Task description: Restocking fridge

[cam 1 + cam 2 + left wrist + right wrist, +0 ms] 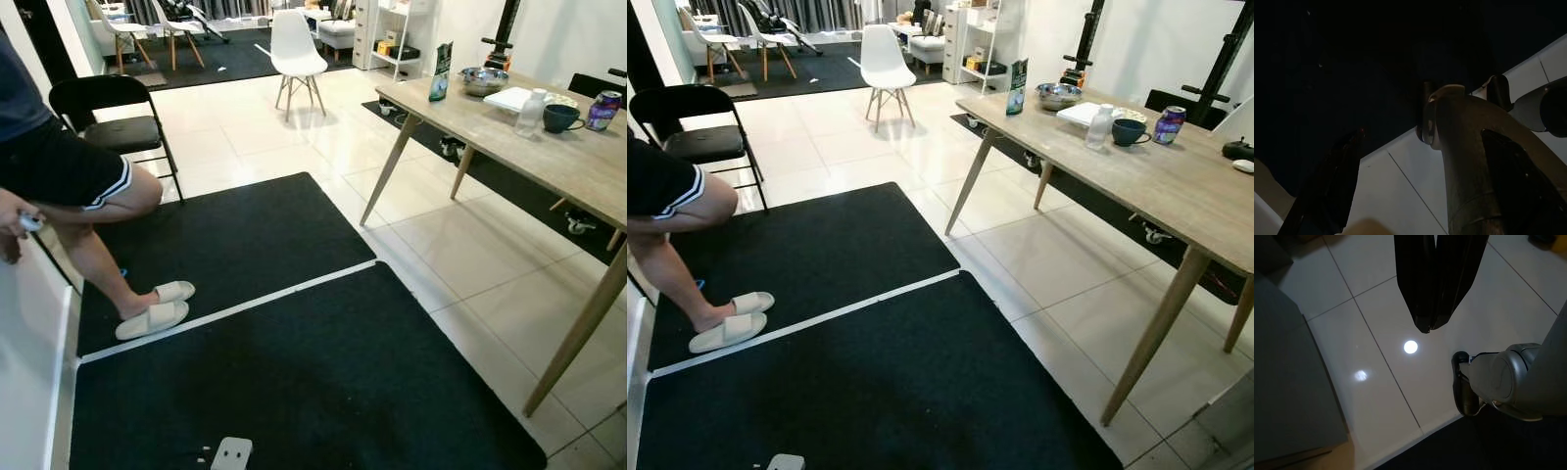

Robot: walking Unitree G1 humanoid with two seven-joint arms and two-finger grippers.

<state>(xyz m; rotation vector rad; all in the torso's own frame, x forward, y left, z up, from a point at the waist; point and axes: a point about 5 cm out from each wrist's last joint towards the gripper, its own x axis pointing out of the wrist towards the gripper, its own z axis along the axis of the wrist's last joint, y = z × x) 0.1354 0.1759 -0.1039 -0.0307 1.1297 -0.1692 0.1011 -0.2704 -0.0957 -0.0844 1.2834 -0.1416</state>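
On the wooden table (558, 166) at the right stand a clear plastic bottle (530, 113), a purple drink can (602, 110), a dark mug (561, 117), a metal bowl (483, 80), a white plate (514, 98) and a green carton (440, 73). My right gripper (1425, 328) hangs shut and empty over white floor tiles, beside my silver leg (1518, 382). In the dark left wrist view my left gripper (1421, 131) hangs open and empty above the mat's edge, with my other silver leg (1464, 161) between its fingers' lines.
A person in black shorts and white slippers (155, 308) sits at the left, one hand (20, 223) holding a small device. Black mats (294, 372) cover the floor ahead. A black folding chair (108, 113) and a white chair (296, 49) stand farther back. A grey cabinet (1288, 382) stands near my right arm.
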